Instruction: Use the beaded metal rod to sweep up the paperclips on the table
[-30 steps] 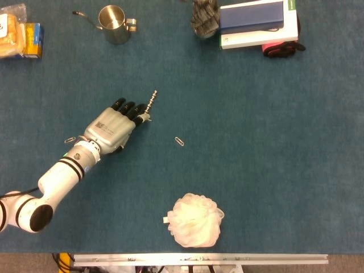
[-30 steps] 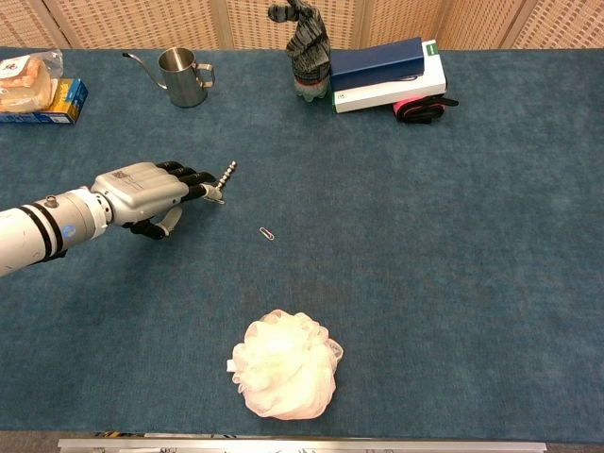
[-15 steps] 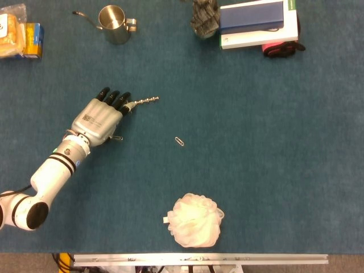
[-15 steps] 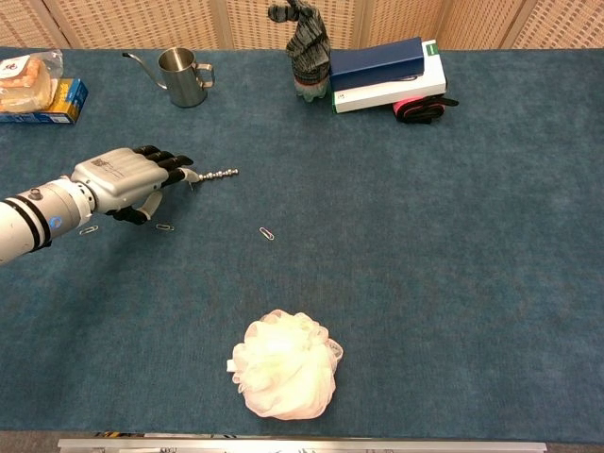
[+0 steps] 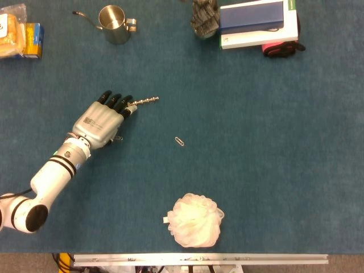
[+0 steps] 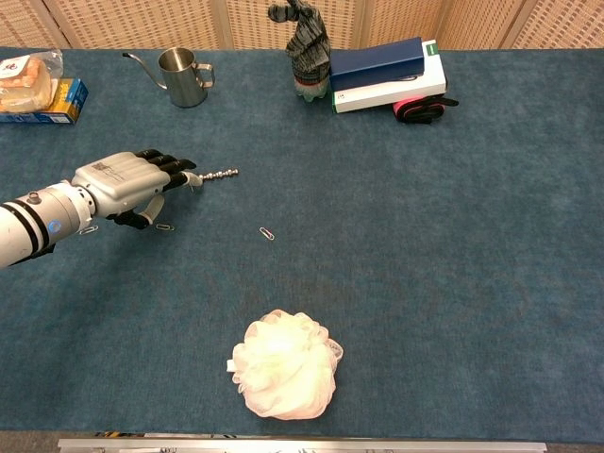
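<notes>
At far left, metal pitcher [image 6: 182,76] beside snack packets [image 6: 36,90].

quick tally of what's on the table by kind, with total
Paperclips: 3 visible
Beaded metal rod: 1, held by left hand
Metal pitcher: 1
Bath pouf: 1
Books: 2, stacked
Snack packages: 2
Glove-covered bottle: 1
Pink-black item: 1
Total: 12
</notes>
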